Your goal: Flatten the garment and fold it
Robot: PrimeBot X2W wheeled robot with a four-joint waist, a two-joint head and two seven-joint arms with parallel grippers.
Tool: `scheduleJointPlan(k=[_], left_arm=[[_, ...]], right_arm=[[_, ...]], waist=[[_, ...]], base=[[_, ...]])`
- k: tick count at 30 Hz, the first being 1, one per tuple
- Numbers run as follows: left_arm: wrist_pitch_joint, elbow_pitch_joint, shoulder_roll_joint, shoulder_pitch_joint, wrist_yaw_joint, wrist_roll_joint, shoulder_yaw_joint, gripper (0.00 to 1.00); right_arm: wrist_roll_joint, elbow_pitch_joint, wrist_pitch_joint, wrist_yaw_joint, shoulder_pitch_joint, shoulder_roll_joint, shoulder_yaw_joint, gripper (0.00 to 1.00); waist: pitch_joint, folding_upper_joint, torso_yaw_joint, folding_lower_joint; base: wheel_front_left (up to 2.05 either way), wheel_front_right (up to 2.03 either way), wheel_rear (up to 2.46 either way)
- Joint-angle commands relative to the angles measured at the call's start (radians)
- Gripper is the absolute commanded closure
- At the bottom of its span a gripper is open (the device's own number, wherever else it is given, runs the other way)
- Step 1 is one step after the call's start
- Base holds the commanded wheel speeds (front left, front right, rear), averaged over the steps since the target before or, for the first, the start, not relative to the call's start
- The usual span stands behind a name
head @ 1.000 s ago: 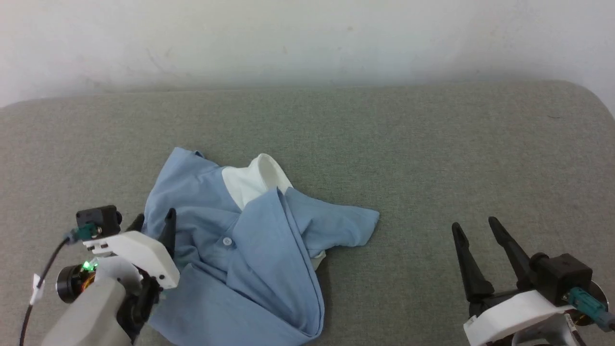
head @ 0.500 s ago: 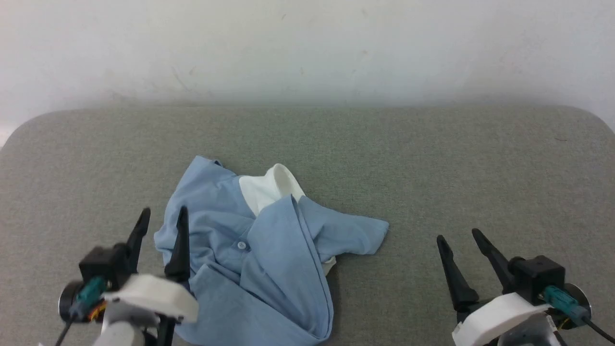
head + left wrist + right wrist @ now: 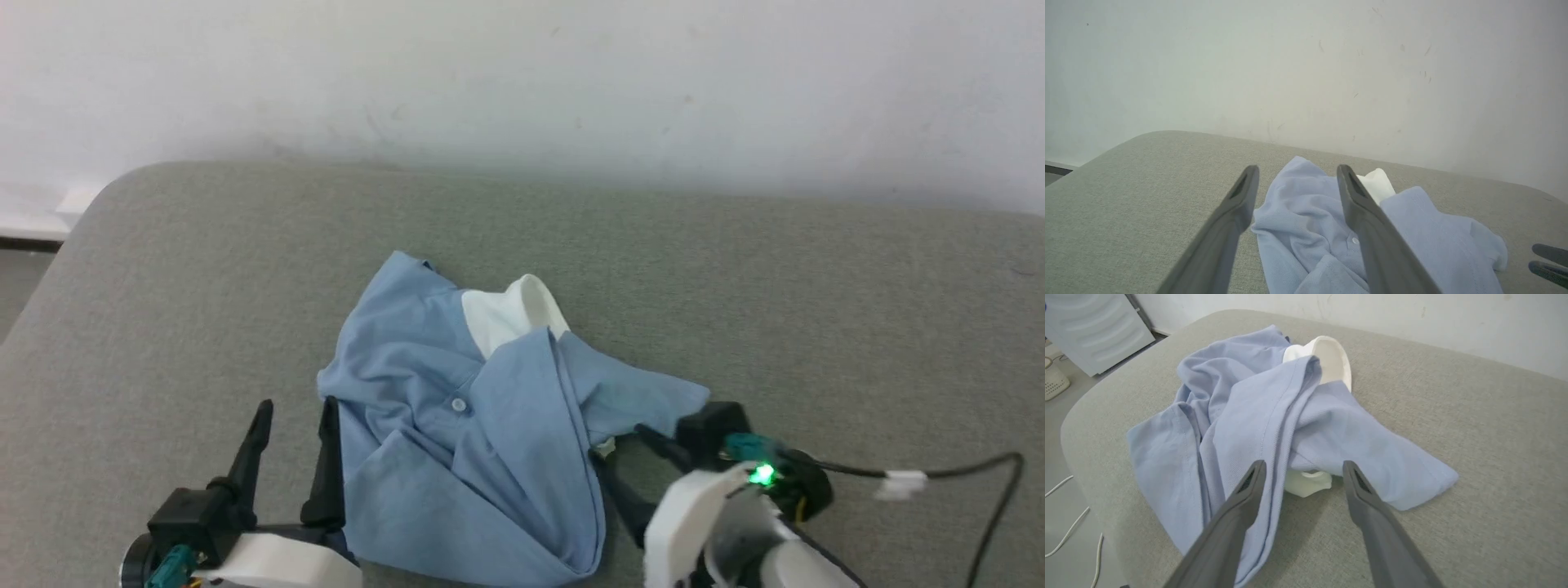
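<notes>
Found the light blue polo shirt (image 3: pixel 469 457) crumpled on the grey upholstered cushion (image 3: pixel 816 310), not yet flattened: white collar (image 3: pixel 522 306) at the far end, one front panel doubled over the other in a long ridge, a button (image 3: pixel 459 404) beside it.

Read the heap's long axis as running from the collar, farthest from both sets of fingers, back toward the cushion's near edge: roughly parallel to the left fingers, at a slant to the right ones.

Saw the left gripper (image 3: pixel 295 403) spread wide and empty, with the shirt's rumpled edge just beyond its tips and mostly off to the side of its inner finger. Could not settle contact between that finger and the cloth.

Saw the right gripper (image 3: pixel 1304 463) likewise spread and holding nothing, aimed at the shirt's side. Noted the ridge beside and ahead of one fingertip, the short sleeve (image 3: pixel 1396 473) ahead of the other, and a small white scrap of fabric (image 3: pixel 1308 484) straight ahead between them, just past the tips.

Judged the right arm the nearer and better placed, the sleeve a short reach forward. Judged the step in hand an approach for a first grasp, likely to draw that sleeve outward from the ridge. Expected thin cloth flat on the cushion to call for low fingertips.
</notes>
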Motion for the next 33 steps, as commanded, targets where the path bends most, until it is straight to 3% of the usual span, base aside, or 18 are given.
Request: scheduleJointPlan(k=[1, 6, 7, 8, 9, 15, 20, 27, 33], left_arm=[[-0.005, 0.0, -0.012, 0.005, -0.014, 0.011, 0.008, 0.0], [-0.005, 0.011, -0.045, 0.0, -0.045, 0.033, 0.027, 0.0], [-0.005, 0.016, -0.05, 0.0, -0.05, 0.035, 0.032, 0.0], [-0.005, 0.016, -0.05, 0.0, -0.05, 0.035, 0.032, 0.0], [-0.005, 0.023, -0.058, 0.0, -0.063, 0.04, 0.044, 0.0], [-0.005, 0.029, -0.082, 0.011, -0.08, 0.063, 0.082, 0.0], [-0.005, 0.033, -0.095, 0.029, -0.095, 0.077, 0.102, 0.0], [-0.005, 0.039, -0.111, 0.042, -0.105, 0.086, 0.126, 0.0], [-0.005, 0.05, -0.123, 0.046, -0.113, 0.096, 0.147, 0.0]], right_arm=[[0.022, 0.025, 0.023, -0.001, -0.031, 0.0, 0.026, 0.0], [0.088, 0.124, 0.141, -0.001, -0.083, 0.0, 0.099, 0.0], [0.105, 0.137, 0.157, -0.001, -0.089, 0.0, 0.107, 0.25], [0.105, 0.137, 0.157, -0.001, -0.089, 0.0, 0.107, 0.25], [0.132, 0.151, 0.177, -0.001, -0.101, 0.0, 0.121, 1.0], [0.127, 0.068, 0.103, -0.001, -0.1, -0.024, 0.069, 1.0], [0.063, -0.09, 0.085, -0.001, 0.025, -0.043, -0.098, 1.0], [-0.032, -0.312, 0.189, -0.001, 0.312, -0.018, -0.324, 1.0], [-0.03, -0.479, 0.335, -0.001, 0.508, -0.001, -0.382, 1.0]], waist=[[0.012, 0.0, 0.025, 0.0001], [0.022, 0.0, 0.045, 0.0001], [0.024, 0.0, 0.047, 0.0001], [0.024, 0.0, 0.047, 0.0001], [0.028, 0.0, 0.048, 0.0001], [0.026, 0.0, 0.026, 0.0001], [0.012, 0.0, -0.014, 0.0001], [0.011, 0.0, -0.054, 0.0001], [0.019, 0.0, -0.089, 0.0001]], base=[[0.0, 0.0, 0.0], [0.0, 0.0, 0.0], [0.0, 0.0, 0.0], [0.0, 0.0, 0.0], [0.0, 0.0, 0.0], [0.0, 0.0, 0.0], [0.0, 0.0, 0.0], [0.0, 0.0, 0.0], [0.0, 0.0, 0.0]])
